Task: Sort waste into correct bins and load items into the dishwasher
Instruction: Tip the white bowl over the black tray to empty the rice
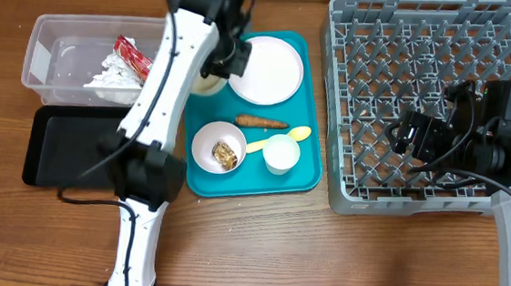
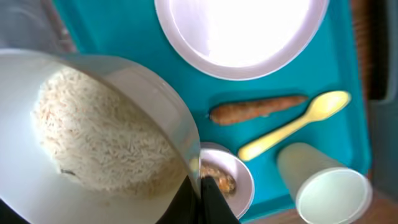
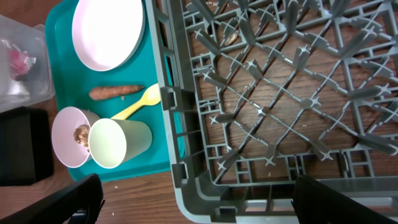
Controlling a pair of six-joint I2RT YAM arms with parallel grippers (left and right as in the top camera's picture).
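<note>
On the desk, a clear tub holds a red wrapper and crumpled paper; a black tray lies just beside it. The teal tray carries 1 plate, a carrot, a yellow spoon, a cup and a near bowl with a brown food piece. The left arm holds a bowl of rice above the tray. The right tool hangs over the grey rack.

overhead looks straight down; both wrist views hang close above, sharing the teal tray.
</note>
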